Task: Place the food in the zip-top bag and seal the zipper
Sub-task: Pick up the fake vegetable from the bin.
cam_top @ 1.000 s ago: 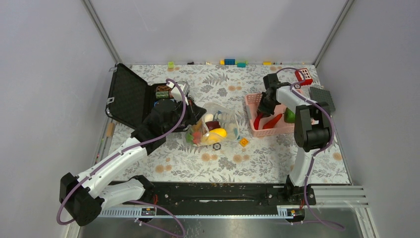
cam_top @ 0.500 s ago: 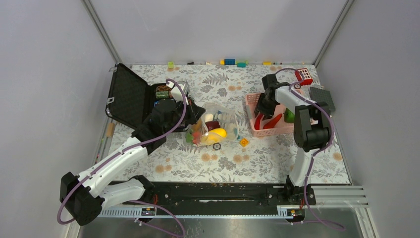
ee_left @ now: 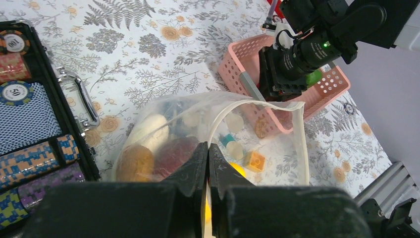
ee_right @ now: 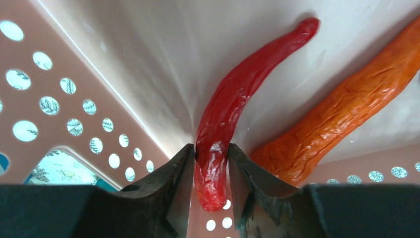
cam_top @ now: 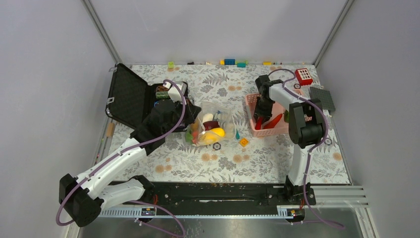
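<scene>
The clear zip-top bag [cam_top: 214, 119] lies mid-table with its mouth open. In the left wrist view it [ee_left: 163, 111] holds a white radish [ee_left: 148, 126], a dark red piece [ee_left: 173, 151], a peach [ee_left: 131, 161] and a yellow banana [ee_left: 238, 169]. My left gripper [ee_left: 208, 148] is shut on the whitish zipper strip [ee_left: 257, 105] at the near lip. My right gripper [ee_right: 210, 158] is down inside the pink basket [cam_top: 250, 100], its fingers pressed on both sides of the red chilli [ee_right: 233, 106]. The orange chilli [ee_right: 346, 109] lies beside it.
An open black case [cam_top: 126, 99] with chips and cards stands left of the bag. An orange brick [cam_top: 243, 142] and a small black wheel [cam_top: 216, 147] lie in front of the bag. Bricks [cam_top: 229, 62] line the back edge. A red block [cam_top: 303, 76] and a dark baseplate [cam_top: 322, 97] sit at the far right.
My right gripper has moved left and down into the basket and closed round the red chilli. The left gripper has pulled the bag's lip slightly, and the bag has shifted a little.
</scene>
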